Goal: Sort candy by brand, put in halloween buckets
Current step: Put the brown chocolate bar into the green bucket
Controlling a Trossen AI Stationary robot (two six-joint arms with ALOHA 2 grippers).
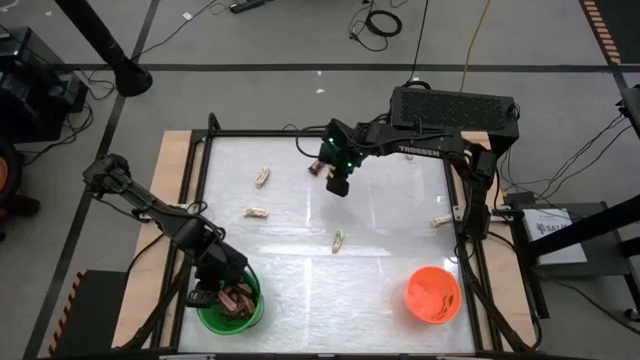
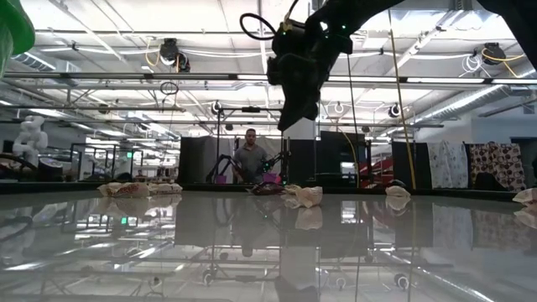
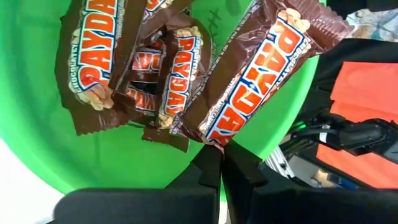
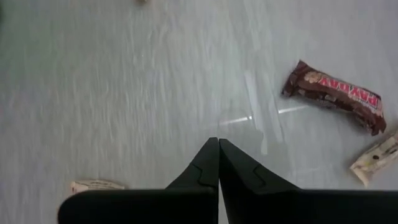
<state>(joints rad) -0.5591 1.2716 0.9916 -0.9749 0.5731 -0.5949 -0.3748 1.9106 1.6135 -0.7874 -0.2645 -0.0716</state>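
Observation:
The green bucket point(image 1: 230, 303) stands at the table's near left with several dark brown candy bars point(image 3: 134, 68) lying in it. My left gripper point(image 3: 221, 163) hangs over the bucket, shut on one more brown bar point(image 3: 261, 81). The orange bucket point(image 1: 432, 295) stands at the near right. My right gripper point(image 1: 338, 185) is shut on nothing and hangs above the table's far middle. A brown bar point(image 4: 333, 96) lies flat on the table just beyond it. Pale tan bars point(image 1: 263, 177) point(image 1: 256, 212) point(image 1: 337, 241) point(image 1: 441, 221) lie scattered on the table. My left gripper pinches the brown bar by the crimped end of its wrapper point(image 3: 214, 140), between its two fingertips. The fingers slant down from above the bucket. The bar sticks out beyond the fingertips, label up, over the bars in the green bucket; its free end point(image 3: 311, 22) reaches past the rim.
A dark frame point(image 1: 210, 130) runs round the white table top. A tan bar point(image 4: 376, 158) lies next to the brown one near my right gripper, another tan bar point(image 4: 96, 185) on its other side. A person point(image 2: 249, 159) stands in the room beyond the far edge.

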